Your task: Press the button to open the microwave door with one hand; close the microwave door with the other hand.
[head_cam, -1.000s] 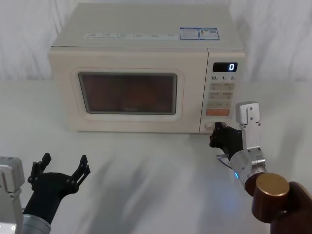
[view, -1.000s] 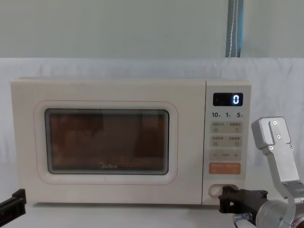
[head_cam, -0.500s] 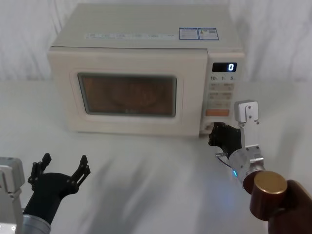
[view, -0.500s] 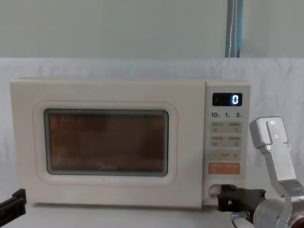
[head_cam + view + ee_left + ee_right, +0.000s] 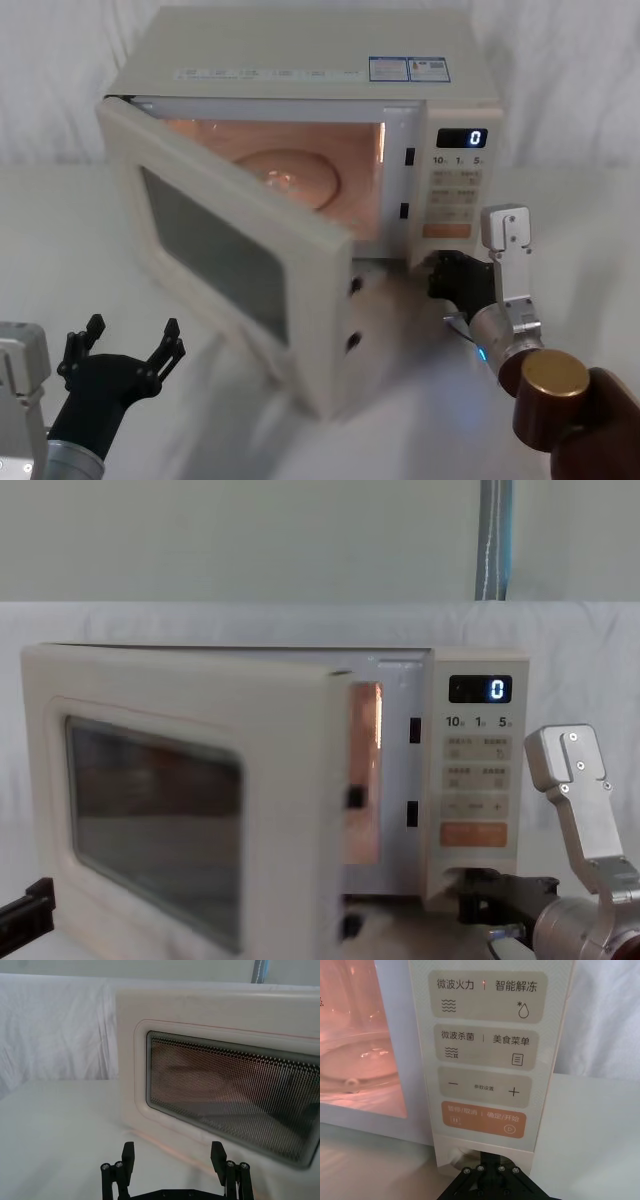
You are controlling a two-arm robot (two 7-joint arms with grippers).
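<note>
Microwave door point(image 5: 240, 250) newly swung open, display point(image 5: 462, 138) "0".

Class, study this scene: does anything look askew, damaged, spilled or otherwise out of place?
Nothing stands out. The microwave door hangs open on its left hinge, the cavity lit, as the task intends. The right gripper sits at the button; the left gripper, open, waits low in front.

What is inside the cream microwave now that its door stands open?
Inside the cream microwave, a lit orange cavity holds a round glass turntable. The open cream door with dark window covers the cavity's lower front part.
</note>
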